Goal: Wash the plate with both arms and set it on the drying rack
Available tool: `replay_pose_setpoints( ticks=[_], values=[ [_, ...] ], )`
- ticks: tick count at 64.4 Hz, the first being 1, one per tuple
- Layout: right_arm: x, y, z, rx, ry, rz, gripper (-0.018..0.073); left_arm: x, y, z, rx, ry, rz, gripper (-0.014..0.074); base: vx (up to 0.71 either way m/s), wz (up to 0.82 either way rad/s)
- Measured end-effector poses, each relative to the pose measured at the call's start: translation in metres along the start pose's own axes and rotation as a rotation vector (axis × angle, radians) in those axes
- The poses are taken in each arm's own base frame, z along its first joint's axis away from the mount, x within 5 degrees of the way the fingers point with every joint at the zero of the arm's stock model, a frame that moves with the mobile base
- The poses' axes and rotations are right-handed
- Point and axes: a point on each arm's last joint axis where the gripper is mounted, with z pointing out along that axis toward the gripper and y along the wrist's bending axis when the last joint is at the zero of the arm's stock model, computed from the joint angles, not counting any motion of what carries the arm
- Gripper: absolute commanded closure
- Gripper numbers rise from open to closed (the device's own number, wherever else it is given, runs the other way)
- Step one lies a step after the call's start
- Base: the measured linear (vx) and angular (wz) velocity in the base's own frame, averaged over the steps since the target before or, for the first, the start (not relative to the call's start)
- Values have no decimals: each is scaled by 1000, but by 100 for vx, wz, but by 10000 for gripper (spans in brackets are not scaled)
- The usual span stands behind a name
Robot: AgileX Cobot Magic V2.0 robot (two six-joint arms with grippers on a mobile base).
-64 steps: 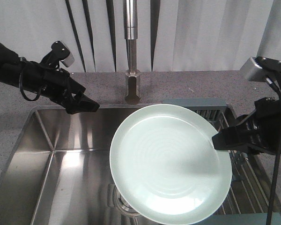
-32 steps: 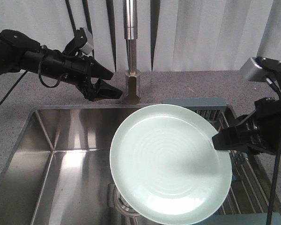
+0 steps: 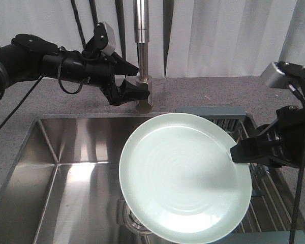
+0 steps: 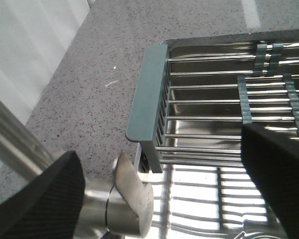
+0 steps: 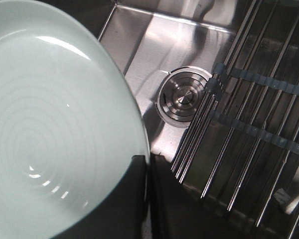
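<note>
One pale mint-green plate hangs tilted over the single steel sink, its right rim pinched tight by the right gripper (the only thing touching it), above the one round drain. Just right of it, one drying rack of thin metal bars spans the basin. At the far side, the left gripper, jaws spread and holding nothing, sits about the lower stem of the lone faucet. A speckled grey countertop surrounds the sink, and a pale pleated curtain closes the background.
</note>
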Motion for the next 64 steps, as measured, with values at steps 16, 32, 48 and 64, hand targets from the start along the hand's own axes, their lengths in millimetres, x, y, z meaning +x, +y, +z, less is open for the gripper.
replay_pose_setpoints(
  ticks=[16, 32, 48, 64],
  values=[
    [0, 0, 0, 0, 0, 0, 564, 17, 4, 16, 12, 5, -42, 4, 0, 0],
    [0, 0, 0, 0, 0, 0, 564, 26, 6, 23, 22, -3, -59, 4, 0, 0],
    [0, 0, 0, 0, 0, 0, 564, 30, 1, 25, 98, -8, -66, 4, 0, 0],
    [0, 0, 0, 0, 1, 0, 564, 31, -3, 22, 156, -11, -68, 4, 0, 0]
  ],
)
